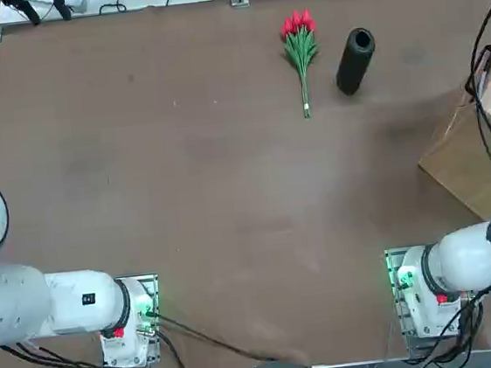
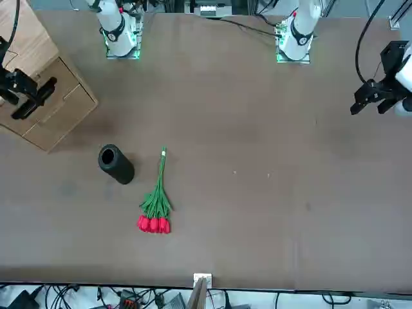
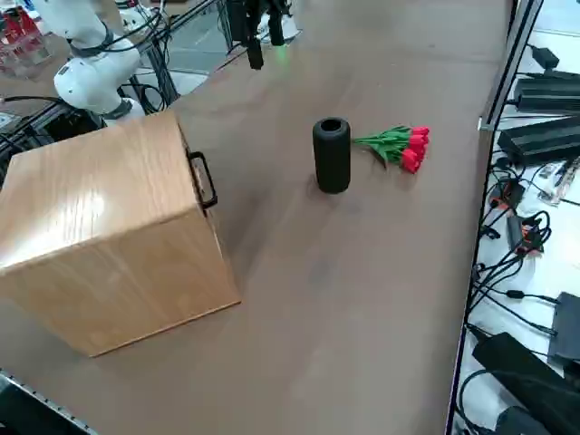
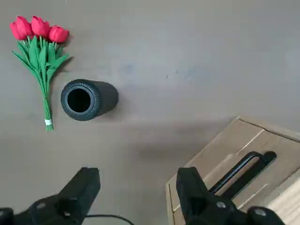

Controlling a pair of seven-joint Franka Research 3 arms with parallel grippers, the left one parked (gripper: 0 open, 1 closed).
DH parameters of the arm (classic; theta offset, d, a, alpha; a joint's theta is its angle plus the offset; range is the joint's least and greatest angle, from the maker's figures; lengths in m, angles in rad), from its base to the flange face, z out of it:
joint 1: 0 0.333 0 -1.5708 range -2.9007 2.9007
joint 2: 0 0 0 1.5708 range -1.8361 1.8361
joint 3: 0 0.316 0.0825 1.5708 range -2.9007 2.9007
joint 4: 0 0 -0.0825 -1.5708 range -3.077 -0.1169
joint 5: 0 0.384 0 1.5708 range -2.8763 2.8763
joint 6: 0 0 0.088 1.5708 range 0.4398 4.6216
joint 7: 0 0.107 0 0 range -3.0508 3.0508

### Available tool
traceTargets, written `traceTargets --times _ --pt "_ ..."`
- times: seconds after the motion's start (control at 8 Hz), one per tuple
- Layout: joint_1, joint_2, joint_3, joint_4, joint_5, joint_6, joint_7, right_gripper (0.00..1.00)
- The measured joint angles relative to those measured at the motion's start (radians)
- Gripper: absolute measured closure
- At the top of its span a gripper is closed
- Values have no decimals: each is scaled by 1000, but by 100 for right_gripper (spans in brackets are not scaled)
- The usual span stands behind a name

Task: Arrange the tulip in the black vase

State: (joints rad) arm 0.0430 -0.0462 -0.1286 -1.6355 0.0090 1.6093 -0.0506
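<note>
- Top view: the tulip (image 1: 300, 51) lies flat at the table's far side, just left of the upright black vase (image 1: 355, 60); a careless reach could topple that slim vase.
- Front view: the right gripper (image 2: 31, 98) shows, hovering above the wooden cabinet (image 2: 45, 96).
- Right side view: the cabinet's handle (image 3: 203, 179) faces the vase.
- Right wrist view: jaws spread and empty; the vase mouth shows open.

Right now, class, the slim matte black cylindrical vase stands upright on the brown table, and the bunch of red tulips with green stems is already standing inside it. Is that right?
Not quite. The slim matte black cylindrical vase does stand upright on the brown table, but the bunch of red tulips lies flat on the table beside it, apart from it. The right side view shows this. The right gripper hangs open above the table.
</note>
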Motion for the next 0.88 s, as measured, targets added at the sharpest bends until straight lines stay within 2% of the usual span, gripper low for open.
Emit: traceTargets --times 0.5,0.62,0.88 --pt "7 1 5 2 9 0 24 0" --pt "24 9 14 1 16 1 47 0" --pt "115 52 38 0 18 38 97 0"
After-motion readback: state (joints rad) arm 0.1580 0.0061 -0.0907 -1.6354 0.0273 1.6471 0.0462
